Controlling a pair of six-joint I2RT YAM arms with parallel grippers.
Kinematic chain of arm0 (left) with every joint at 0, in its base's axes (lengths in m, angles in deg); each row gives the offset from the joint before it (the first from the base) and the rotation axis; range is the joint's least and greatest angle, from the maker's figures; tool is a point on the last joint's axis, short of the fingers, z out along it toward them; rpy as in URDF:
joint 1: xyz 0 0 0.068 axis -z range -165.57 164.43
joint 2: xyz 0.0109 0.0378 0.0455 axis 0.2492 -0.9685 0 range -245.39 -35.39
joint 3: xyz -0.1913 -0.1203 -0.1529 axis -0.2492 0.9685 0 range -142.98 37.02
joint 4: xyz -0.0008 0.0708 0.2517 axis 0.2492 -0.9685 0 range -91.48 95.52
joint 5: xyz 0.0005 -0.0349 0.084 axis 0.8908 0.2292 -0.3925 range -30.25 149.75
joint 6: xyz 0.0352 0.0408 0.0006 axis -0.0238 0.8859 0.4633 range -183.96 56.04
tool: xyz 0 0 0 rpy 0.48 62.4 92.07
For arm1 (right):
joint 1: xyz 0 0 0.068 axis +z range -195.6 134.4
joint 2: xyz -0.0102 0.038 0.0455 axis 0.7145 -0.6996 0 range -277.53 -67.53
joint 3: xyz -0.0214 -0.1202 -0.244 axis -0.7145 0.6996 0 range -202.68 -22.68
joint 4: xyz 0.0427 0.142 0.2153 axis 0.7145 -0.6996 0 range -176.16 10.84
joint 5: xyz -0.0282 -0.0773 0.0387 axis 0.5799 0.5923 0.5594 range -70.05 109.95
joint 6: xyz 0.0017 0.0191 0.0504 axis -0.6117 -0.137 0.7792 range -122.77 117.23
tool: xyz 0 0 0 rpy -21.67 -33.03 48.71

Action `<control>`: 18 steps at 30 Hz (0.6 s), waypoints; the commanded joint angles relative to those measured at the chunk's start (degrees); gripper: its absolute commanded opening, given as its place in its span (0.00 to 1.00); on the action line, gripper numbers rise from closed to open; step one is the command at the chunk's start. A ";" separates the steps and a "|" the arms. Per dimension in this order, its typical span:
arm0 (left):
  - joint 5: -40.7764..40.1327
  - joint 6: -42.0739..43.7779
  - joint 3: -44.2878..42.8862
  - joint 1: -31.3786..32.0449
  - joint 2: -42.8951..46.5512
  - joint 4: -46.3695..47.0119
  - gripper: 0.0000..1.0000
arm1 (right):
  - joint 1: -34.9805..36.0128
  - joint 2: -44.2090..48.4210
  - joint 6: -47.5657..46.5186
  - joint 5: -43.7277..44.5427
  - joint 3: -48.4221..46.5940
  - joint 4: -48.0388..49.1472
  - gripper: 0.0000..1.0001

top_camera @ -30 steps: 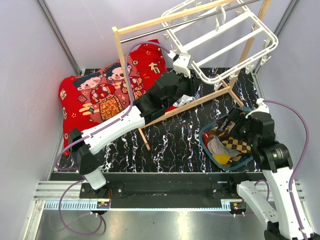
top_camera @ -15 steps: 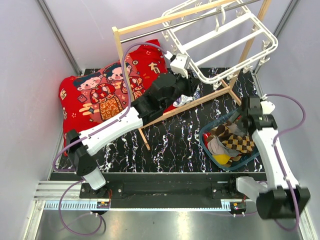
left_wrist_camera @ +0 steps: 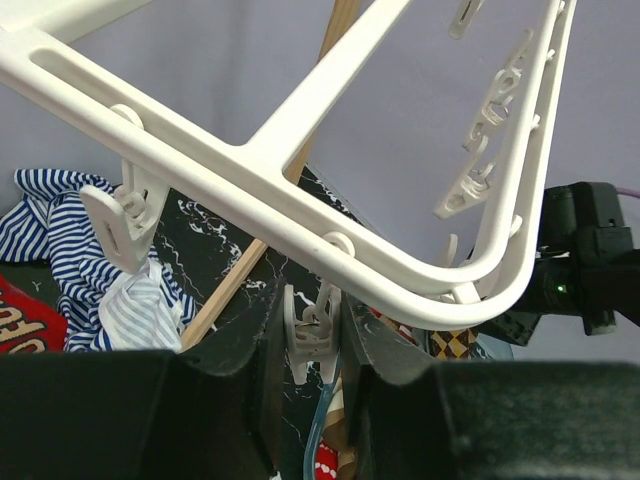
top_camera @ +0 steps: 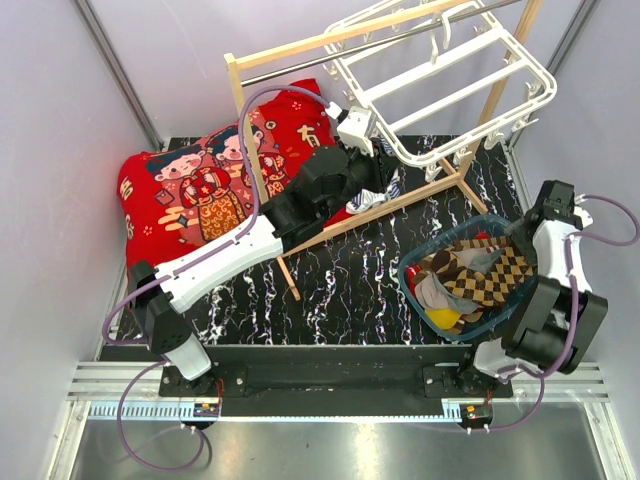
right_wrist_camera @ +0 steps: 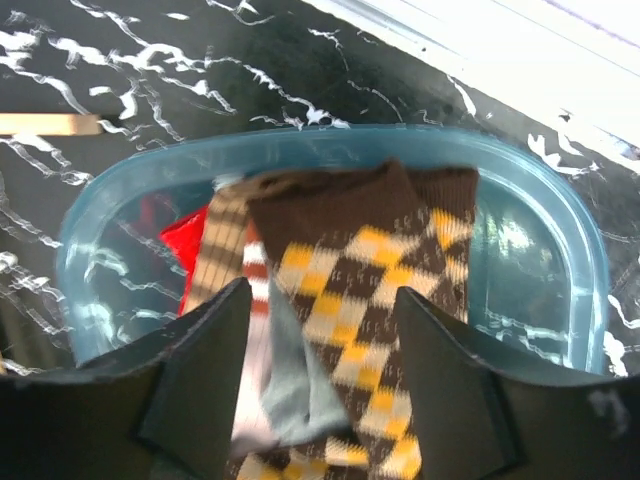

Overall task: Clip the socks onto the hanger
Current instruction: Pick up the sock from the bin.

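Observation:
The white grid hanger (top_camera: 450, 80) hangs tilted from the wooden rack at the back right. My left gripper (top_camera: 362, 170) is at its near left corner. In the left wrist view the hanger's frame (left_wrist_camera: 260, 185) crosses above, and my left gripper (left_wrist_camera: 318, 335) is shut on a small white clip peg (left_wrist_camera: 316, 322) dangling from it. The brown-tan diamond-checkered socks (top_camera: 488, 282) lie in a blue basket (top_camera: 412, 290). My right gripper (top_camera: 540, 222) is open and empty above the basket's far right edge. In the right wrist view a checkered sock (right_wrist_camera: 370, 290) lies below and between the fingers.
A red cartoon-print pillow (top_camera: 200, 190) lies at the back left. The light wooden pole rack (top_camera: 300, 50) stands across the back, its foot bar (top_camera: 400, 205) on the table. A blue-and-white striped cloth (top_camera: 372, 198) lies under the hanger and shows in the left wrist view (left_wrist_camera: 60, 230).
My right arm has moved down and right to above the basket's right edge. My left gripper has stayed at the hanger's corner.

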 commanded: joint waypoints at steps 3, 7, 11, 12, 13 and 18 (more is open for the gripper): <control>1.07 -0.90 0.26 -0.12 1.87 2.21 0.00 | -3.23 -3.73 -3.87 -7.18 -0.39 6.68 0.61; 1.24 -1.16 0.26 -0.12 1.69 2.39 0.00 | -4.29 -5.84 -4.57 -9.20 0.58 8.70 0.59; 1.42 -1.16 0.18 -0.12 1.78 2.39 0.00 | -4.99 -7.86 -5.36 -10.09 1.81 11.16 0.54; 1.42 -1.25 0.26 -0.12 1.78 2.39 0.00 | -5.08 -8.56 -5.36 -10.00 1.99 11.43 0.52; 1.42 -1.16 0.18 -0.12 1.86 2.39 0.00 | -5.08 -8.91 -5.27 -10.08 2.25 11.69 0.50; 1.33 -1.16 0.35 -0.12 2.13 2.22 0.00 | -5.17 -9.45 -5.27 -9.38 4.01 12.84 0.38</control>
